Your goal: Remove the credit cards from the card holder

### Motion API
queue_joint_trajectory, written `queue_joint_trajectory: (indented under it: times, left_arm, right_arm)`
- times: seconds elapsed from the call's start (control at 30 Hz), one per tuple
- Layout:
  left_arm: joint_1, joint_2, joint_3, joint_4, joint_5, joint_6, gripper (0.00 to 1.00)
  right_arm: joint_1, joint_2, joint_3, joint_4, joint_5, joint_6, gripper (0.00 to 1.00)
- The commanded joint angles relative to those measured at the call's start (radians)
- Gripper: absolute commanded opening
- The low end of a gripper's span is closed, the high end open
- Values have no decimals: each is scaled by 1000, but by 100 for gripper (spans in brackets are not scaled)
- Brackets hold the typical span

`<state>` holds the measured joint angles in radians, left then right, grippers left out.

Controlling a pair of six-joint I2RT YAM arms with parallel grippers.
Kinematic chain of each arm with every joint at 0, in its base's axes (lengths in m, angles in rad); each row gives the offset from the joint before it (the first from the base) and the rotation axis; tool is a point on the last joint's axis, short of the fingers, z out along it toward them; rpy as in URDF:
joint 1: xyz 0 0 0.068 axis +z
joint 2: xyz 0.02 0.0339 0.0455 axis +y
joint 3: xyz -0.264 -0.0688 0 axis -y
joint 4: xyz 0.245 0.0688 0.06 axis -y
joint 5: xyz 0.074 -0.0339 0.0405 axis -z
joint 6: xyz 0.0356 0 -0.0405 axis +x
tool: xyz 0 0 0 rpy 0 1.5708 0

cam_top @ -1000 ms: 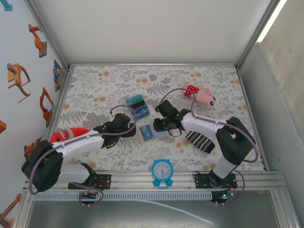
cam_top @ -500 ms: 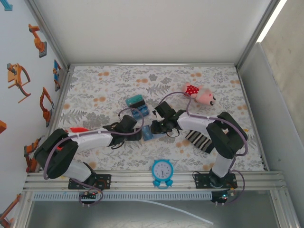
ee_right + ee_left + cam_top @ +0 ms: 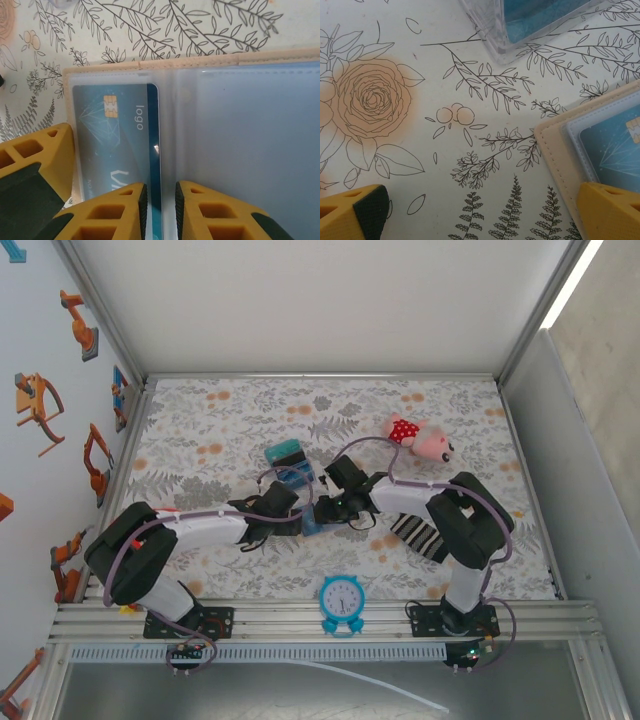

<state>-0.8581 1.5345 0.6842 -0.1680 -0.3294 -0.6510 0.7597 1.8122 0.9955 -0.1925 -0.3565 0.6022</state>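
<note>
**A:** Both grippers have come down a little over the flowered cloth (image 3: 230, 420), and both now crowd the card holder (image 3: 240, 130).

**B:** Left gripper (image 3: 482, 207) arrives with fingers (image 3: 350, 215) spread as wide as they go, holding nothing, one tip over the card holder's tan edge.

**A:** And the right gripper (image 3: 161, 212)?

**B:** Sitting on top of the open card holder, fingers (image 3: 215, 215) nearly together, just a thin slit between. The teal credit card (image 3: 115, 135) runs its long edge into that slit, but I cannot tell whether it's pinched.

**A:** So nothing's out yet?

**B:** That card lies flat in its clear sleeve inside the card holder. My read: the left came in to pin the card holder down while the right teases the card free.

**A:** Surroundings?

**B:** White back wall (image 3: 320, 300), orange stickers (image 3: 40, 405) on the side wall. Right of the card holder, a striped sock (image 3: 420, 537). Farther right and behind the card holder, a pink plush (image 3: 428, 443). A blue clock (image 3: 342, 598) sits in front of the card holder, and a clear box (image 3: 290, 465) just behind it, not touching.
</note>
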Motion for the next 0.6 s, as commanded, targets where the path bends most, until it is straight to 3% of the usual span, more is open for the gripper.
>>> queue_joint_trajectory:
  times: [0.0, 0.57]
  left_arm:
    - [-8, 17, 22, -57, -21, 6, 97]
    - [-21, 25, 46, -91, -42, 21, 97]
  right_arm:
    - [-5, 16, 12, 22, -39, 10, 23]
    - [-29, 9, -23, 151, -180, 77, 17]
